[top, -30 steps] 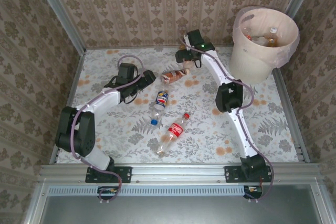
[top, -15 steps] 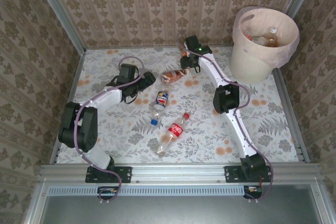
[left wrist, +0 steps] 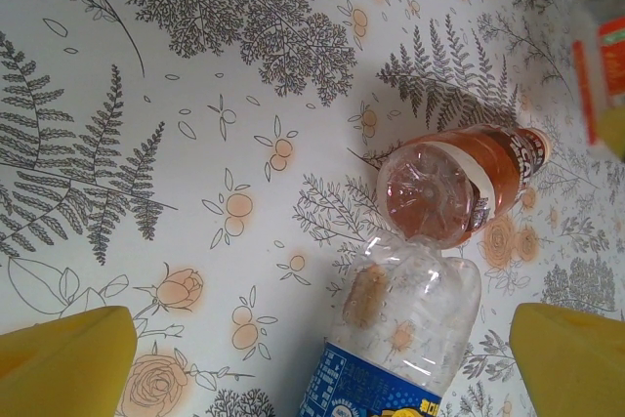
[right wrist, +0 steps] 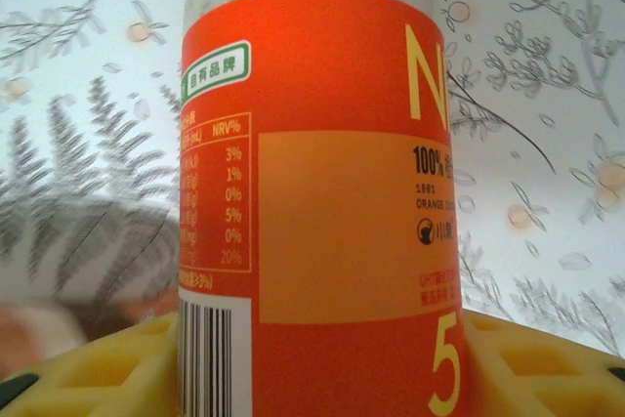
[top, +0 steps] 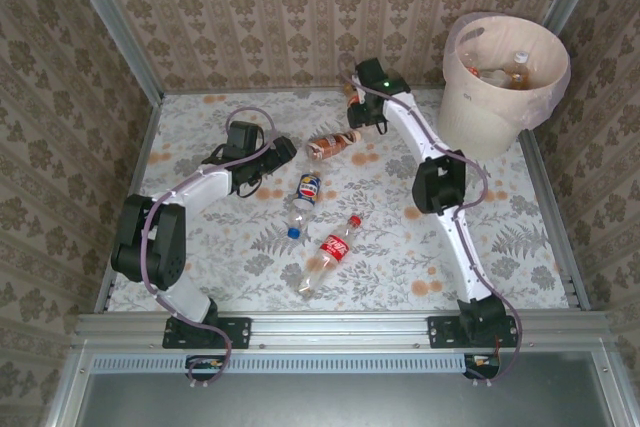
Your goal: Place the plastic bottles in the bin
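Closed within the last second, the right end effector (top: 354, 109) is clamped across the clear orange-labelled plastic bottle (right wrist: 312, 173) near the far edge of the surface (top: 520, 209); the left end effector (left wrist: 322, 358) is spread apart.

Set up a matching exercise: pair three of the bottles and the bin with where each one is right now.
Things:
1. orange-labelled plastic bottle
2. blue-labelled clear plastic bottle
3. red-labelled clear plastic bottle
4. large round cream-white bin

Places:
A. lying nearest the near edge of the floral table
B. standing at the far right corner
C. between the right fingers
D. lying just ahead of the open left fingers

Pairs: 1-C, 2-D, 3-A, 4-B
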Robot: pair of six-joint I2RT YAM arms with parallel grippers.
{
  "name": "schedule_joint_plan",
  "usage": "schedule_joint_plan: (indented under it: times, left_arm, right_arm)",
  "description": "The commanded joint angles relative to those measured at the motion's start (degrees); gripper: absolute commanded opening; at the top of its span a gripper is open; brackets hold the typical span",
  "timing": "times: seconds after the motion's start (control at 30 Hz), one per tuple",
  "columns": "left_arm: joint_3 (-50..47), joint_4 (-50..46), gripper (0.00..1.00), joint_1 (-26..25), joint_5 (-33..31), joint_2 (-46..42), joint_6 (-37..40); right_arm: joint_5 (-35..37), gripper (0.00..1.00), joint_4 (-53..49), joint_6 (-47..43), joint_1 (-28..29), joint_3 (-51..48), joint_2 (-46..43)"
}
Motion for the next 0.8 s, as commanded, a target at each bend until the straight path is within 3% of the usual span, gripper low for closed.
schedule_joint_plan:
  times: [0.0, 0.17, 0.4, 0.77]
  left_arm:
    - [0.1, -0.2, 1.0, 0.7, 0.26, -1.77, 1.61]
    - [0.09, 0.39, 1.0, 0.7, 0.65, -1.81, 1.52]
    - [-0.16, 1.52, 1.0, 0.31, 1.67, -2.01, 0.64]
    - [1.49, 0.24, 1.0, -1.0, 1.22, -2.39, 2.24]
  right_arm:
    - [-1.71, 0.57, 5.95, -1.69, 0.52, -10.58, -13.19]
    - [-0.26, 0.57, 19.96, -1.1, 0.52, -33.6, -29.19]
    - [2.99, 0.56, 30.91, -0.98, 0.27, -52.03, -45.59]
    - [0.21, 0.56, 31.11, -0.55, -5.47, -61.72, -62.48]
